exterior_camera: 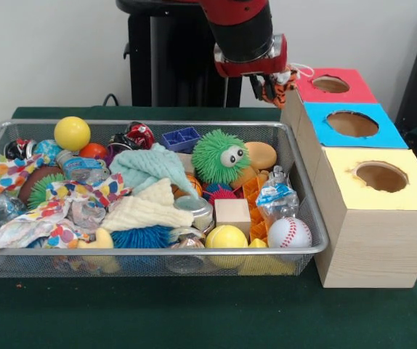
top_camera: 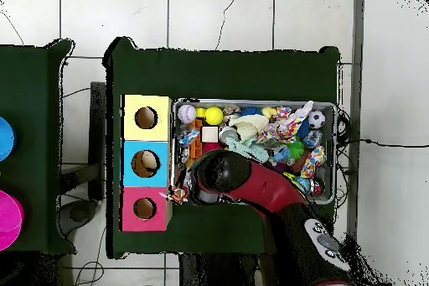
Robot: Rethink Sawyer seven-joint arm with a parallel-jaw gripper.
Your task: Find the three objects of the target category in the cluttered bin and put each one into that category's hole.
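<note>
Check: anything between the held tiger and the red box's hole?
Nothing. Overhead view shows the tiger plush in the gripper beside the red-topped box; only bare red top before the hole.

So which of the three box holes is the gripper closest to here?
The red-topped box's hole, farthest back in the front view. The gripper, shut on the tiger plush, hangs just beside it; the blue hole and yellow hole lie farther off.

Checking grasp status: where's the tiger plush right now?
Front view: the tiger plush hangs from the end effector above the table, just left of the red-topped box and short of its hole, outside the bin.
</note>
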